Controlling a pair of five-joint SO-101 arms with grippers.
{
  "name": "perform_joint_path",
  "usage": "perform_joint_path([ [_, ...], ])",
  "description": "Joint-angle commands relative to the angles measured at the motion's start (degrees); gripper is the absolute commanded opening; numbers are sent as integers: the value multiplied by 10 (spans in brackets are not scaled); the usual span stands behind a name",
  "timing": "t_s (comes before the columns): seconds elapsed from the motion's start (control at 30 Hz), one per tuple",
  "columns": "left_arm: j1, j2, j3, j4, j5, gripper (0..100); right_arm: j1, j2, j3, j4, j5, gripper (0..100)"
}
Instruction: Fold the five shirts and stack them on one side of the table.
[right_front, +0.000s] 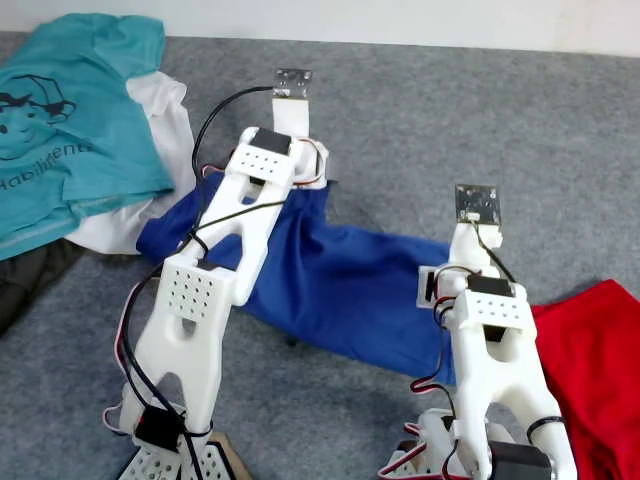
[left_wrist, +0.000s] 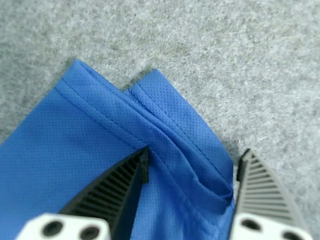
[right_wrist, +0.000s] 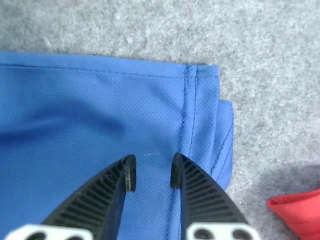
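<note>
Straddling a blue shirt fold, left hand spread wide, right hand slightly parted above it

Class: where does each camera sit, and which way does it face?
High view: fixed above the table, looking down on the left arm, right arm and blue shirt.
Left wrist view: on left arm, facing the shirt's corner; left gripper open.
Right wrist view: on right arm, facing its hem; right gripper open.
Right wrist and high views share the red shirt.
</note>
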Motion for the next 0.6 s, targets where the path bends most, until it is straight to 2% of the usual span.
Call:
perform_joint_path([
  [0.0, -7, 8, -69, 38, -2, 166, -5, -13, -3, -7, 6, 131],
  [0.1, -7, 8, -103, 74, -2, 6, -5, -13, -3, -7, 6, 131],
  [0.2, -4, 8, -147, 128, -1, 29, -5, -13, -3, -7, 6, 131],
  [0.57, 17, 9, -322, 349, 0, 7, -5, -13, -3, -8, 6, 131],
])
